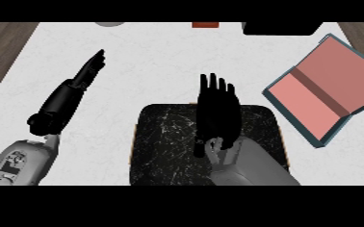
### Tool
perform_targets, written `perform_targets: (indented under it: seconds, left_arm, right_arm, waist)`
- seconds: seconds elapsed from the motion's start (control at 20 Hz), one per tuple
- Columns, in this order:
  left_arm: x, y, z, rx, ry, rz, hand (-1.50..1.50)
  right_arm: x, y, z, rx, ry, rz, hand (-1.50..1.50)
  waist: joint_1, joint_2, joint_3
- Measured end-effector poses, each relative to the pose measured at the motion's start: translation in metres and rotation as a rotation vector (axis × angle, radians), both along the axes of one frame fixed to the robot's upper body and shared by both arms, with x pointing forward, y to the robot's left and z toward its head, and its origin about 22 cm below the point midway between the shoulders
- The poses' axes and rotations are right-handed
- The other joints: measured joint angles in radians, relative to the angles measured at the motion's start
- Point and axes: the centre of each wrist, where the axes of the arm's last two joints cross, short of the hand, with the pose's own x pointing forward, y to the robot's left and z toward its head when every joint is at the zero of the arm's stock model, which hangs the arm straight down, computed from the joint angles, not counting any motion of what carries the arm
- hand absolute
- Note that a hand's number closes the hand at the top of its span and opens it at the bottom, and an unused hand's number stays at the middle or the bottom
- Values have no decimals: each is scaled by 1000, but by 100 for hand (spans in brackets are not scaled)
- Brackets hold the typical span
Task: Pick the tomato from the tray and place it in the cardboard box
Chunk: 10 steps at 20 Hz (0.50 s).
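Fingers straight on right robot hand (215, 107) above dark tray (165, 144) at bench's (156, 62) near edge; left robot hand (91, 68) likewise straight, near left edge.

Tray (163, 139) at counter (156, 62) near edge, centre. Right hand (215, 113) over tray, fingers straight, tips past tray's far rim. Box (318, 92) right of tray, apart from it, tilted, lying open. Left hand (71, 94) left of tray, on bare counter, fingers straight, pointing away. Three items cut off at far edge; identity cannot be told. Tomato not visible.
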Motion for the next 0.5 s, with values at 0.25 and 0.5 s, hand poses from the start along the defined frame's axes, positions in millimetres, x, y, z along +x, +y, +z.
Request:
perform_targets:
  seconds: [0.25,0.5]
  left_arm:
    - [1,3,-1,-5,4,3,0]
    - [-4,2,-2,-4,4,1,0]
  right_arm:
    - [5,-1,-11,-34,38,-15,-150]
    - [8,-4,-23,-63,60,-40,-150]
  waist:
    - [-2,0,0]
    - [-3,0,1]
